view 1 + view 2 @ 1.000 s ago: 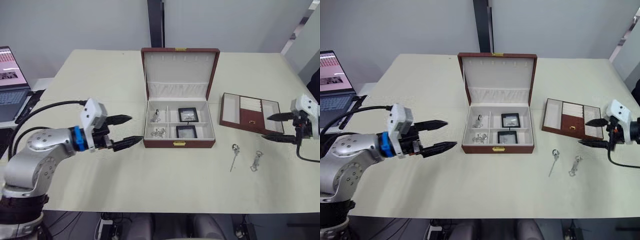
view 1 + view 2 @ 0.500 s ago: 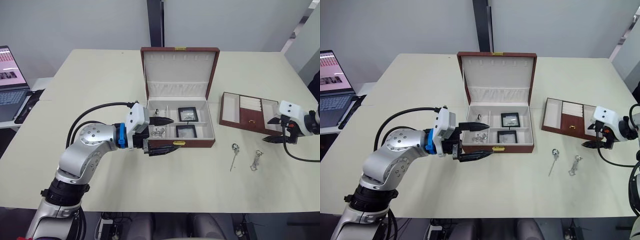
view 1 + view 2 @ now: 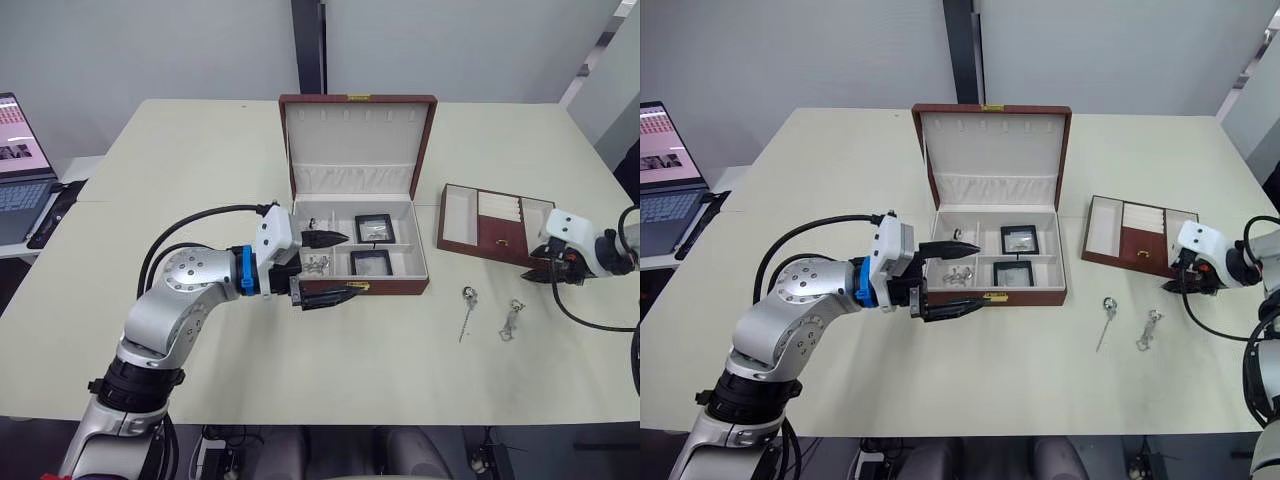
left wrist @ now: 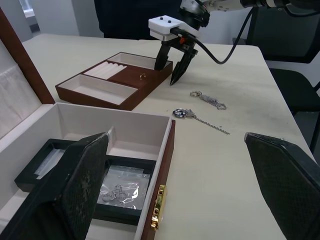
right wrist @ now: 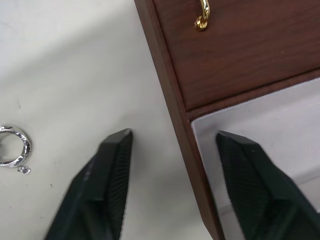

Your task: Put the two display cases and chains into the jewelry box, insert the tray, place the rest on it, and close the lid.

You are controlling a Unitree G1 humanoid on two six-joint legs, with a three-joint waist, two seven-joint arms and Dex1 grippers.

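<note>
jewelry box [image 3: 358, 285] — brown wood-look, gold clasp | tray [image 5: 240, 55] — wood-grain, matt lining

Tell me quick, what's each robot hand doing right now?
Left hand: open, empty, at the jewelry box front.
Right hand: open, straddling the tray wall.

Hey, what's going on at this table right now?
Left pincer open at jewelry box front. Right pincer open, straddling tray edge. Two loose pieces nearby on table.
</note>
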